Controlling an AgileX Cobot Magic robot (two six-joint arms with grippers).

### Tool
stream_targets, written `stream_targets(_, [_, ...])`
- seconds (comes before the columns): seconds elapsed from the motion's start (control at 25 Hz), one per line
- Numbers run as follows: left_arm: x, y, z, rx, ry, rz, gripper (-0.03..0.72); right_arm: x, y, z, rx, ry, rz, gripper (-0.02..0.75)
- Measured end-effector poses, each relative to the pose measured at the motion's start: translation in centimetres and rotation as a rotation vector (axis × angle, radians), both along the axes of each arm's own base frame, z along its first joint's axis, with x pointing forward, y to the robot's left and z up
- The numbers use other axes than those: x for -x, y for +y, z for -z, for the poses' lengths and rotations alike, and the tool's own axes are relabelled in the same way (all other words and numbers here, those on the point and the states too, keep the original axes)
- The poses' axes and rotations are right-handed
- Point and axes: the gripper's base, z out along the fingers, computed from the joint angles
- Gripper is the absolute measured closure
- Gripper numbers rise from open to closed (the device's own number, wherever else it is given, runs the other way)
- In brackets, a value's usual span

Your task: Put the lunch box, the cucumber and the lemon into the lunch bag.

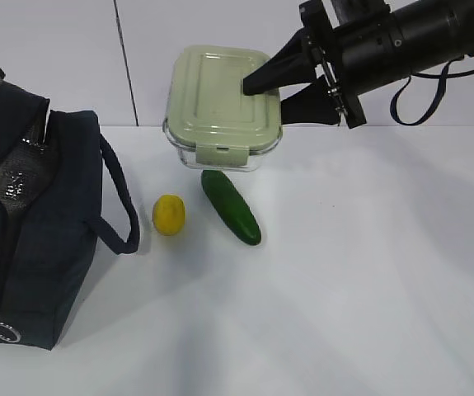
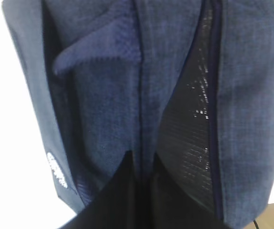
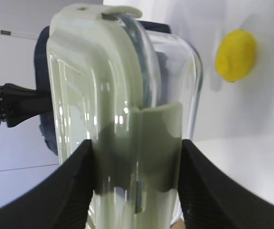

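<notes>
The right gripper is clamping the lunch box at upper centre; the smooth box could be slipping free. The left gripper is pinching the bag.

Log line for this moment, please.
right gripper: gripping lunch box, lifted | left gripper: shut on lunch bag | lemon, cucumber: on table

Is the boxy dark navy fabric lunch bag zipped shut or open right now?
Open. The boxy dark navy fabric lunch bag has its top gaping, showing shiny lining inside, and the left gripper is pinched shut on its fabric.
</notes>
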Motion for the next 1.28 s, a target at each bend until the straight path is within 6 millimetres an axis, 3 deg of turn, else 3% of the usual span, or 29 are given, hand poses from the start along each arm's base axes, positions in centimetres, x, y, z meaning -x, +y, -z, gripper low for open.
stream_targets(0.28, [-0.2,-0.2,-0.1,0.005,-0.021,0.001,0.694,0.7,1.8,-0.2,0.002,0.02,-0.047,0.353])
stream_targets(0.68, [-0.7,-3.7,1.9,-0.004,0.02,0.101,0.694,1.0,2.9,-0.4,-0.035,0.031,-0.064,0.353])
stream_targets(1.28, [-1.5,-5.4,2.9,0.065,0.002,0.103,0.694,2.2,5.4,-0.4,-0.033,0.031,-0.131,0.353])
